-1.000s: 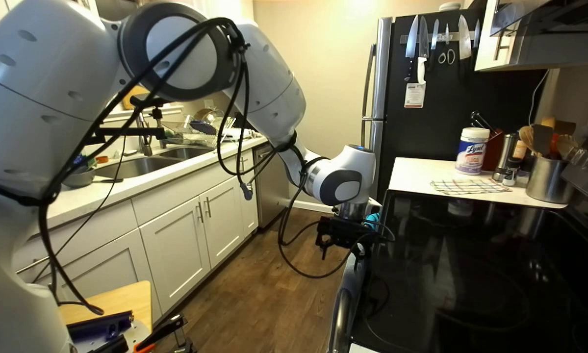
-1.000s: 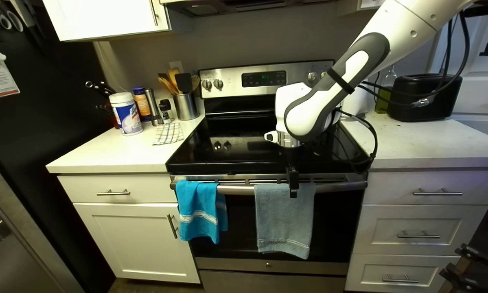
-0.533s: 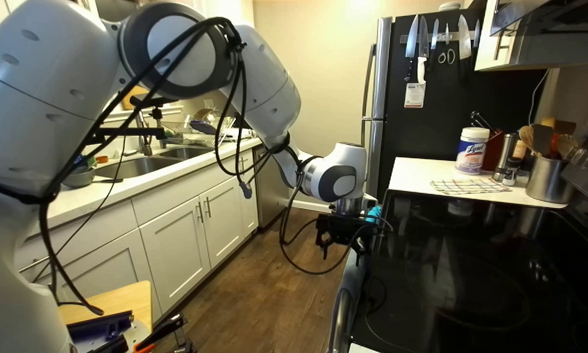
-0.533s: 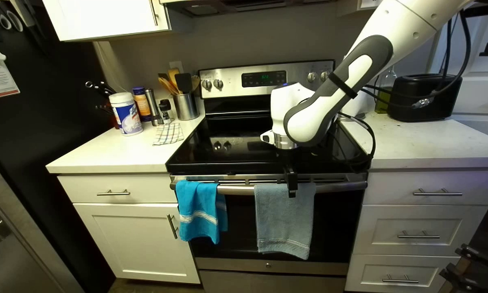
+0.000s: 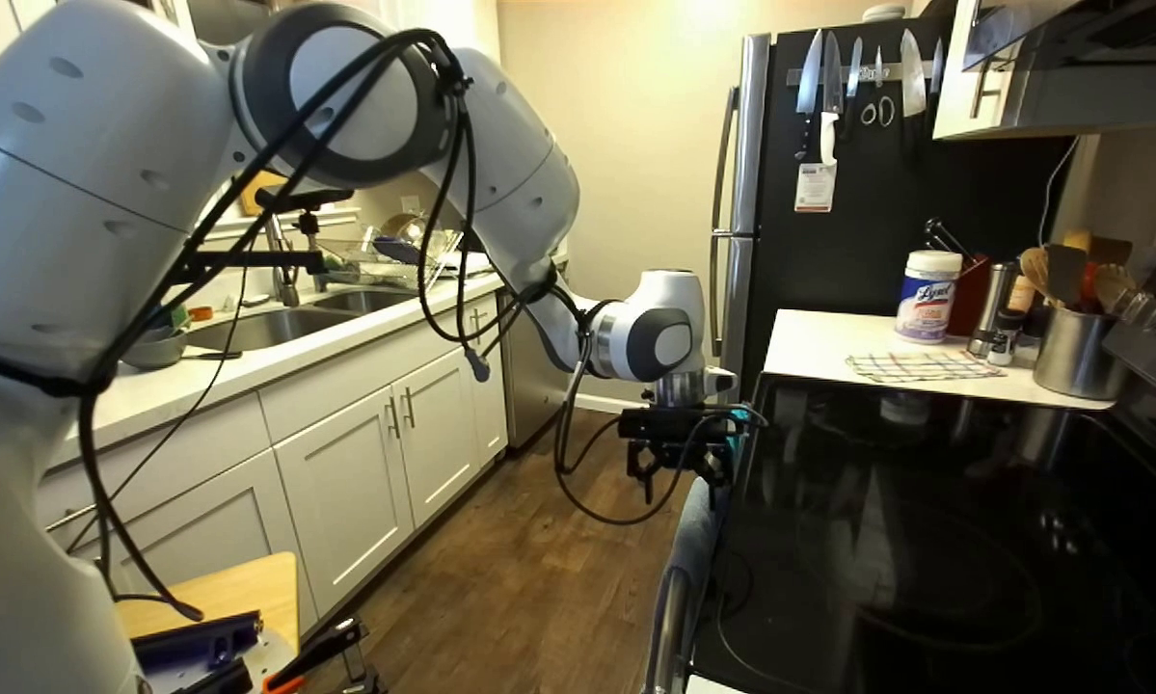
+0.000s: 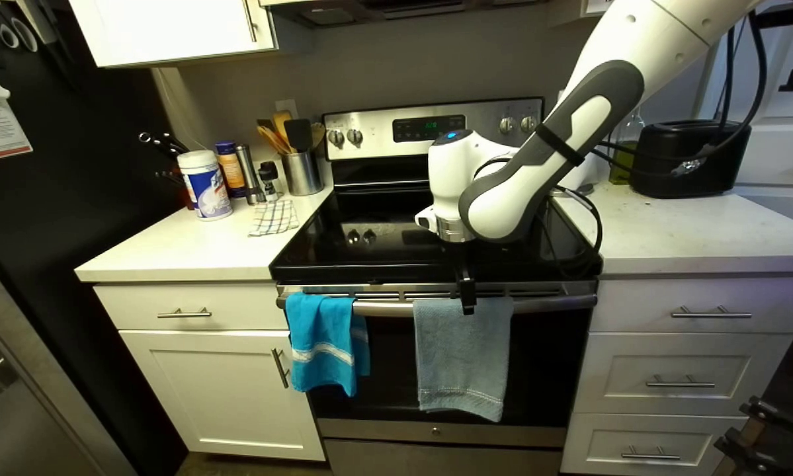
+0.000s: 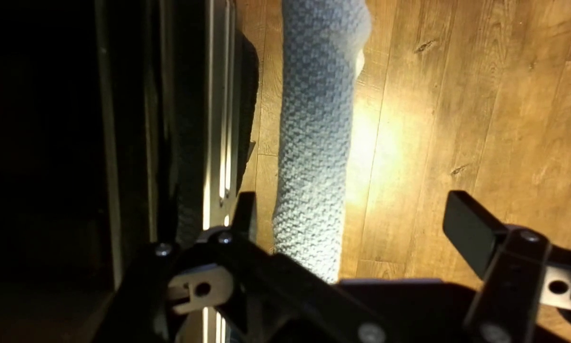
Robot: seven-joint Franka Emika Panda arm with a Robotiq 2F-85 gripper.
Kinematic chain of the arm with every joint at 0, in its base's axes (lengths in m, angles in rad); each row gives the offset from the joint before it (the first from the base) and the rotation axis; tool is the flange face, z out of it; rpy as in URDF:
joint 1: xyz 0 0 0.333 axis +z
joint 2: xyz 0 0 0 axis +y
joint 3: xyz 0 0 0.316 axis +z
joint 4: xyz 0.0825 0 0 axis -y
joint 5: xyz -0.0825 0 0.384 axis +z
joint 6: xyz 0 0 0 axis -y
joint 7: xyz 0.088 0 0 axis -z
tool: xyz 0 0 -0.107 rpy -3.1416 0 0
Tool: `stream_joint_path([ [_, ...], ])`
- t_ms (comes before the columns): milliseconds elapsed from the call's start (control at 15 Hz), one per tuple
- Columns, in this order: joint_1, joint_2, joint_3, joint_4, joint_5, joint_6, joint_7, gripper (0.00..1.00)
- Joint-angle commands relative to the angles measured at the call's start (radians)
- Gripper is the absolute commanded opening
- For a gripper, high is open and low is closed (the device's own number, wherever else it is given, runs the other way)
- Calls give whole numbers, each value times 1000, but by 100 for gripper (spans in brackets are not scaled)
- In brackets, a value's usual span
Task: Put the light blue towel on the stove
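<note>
Had gripper (image 7: pixel 352 209) released, pointing down, with fingers (image 7: pixel 471 233) spread well apart to either side of the light blue towel (image 7: pixel 311 157) in the wrist view; could not tell of any contact. Going left to right in an exterior view, with gripper as dial centre, saw white-and-blue canister (image 6: pixel 206 188) and checked cloth (image 6: pixel 274 218) at ten o'clock, on white counter (image 6: pixel 171 248). Found turquoise towel (image 6: pixel 323 350) between eight and nine, draped over oven handle (image 6: pixel 383 309). Made out black stovetop (image 6: pixel 383 248) from ten to two. Saw light blue towel at six o'clock, hung over that same handle. Noted black toaster (image 6: pixel 690 162) at two.
</note>
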Motion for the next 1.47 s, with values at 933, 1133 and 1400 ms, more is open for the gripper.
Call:
stream_joint_path([
  [933,82,60,-43,55,-94,-39,114,100],
  [1133,85,61,-44,60,-104,-42,115,100],
  [1400,83,65,-42,62,-101,-41,110,100],
])
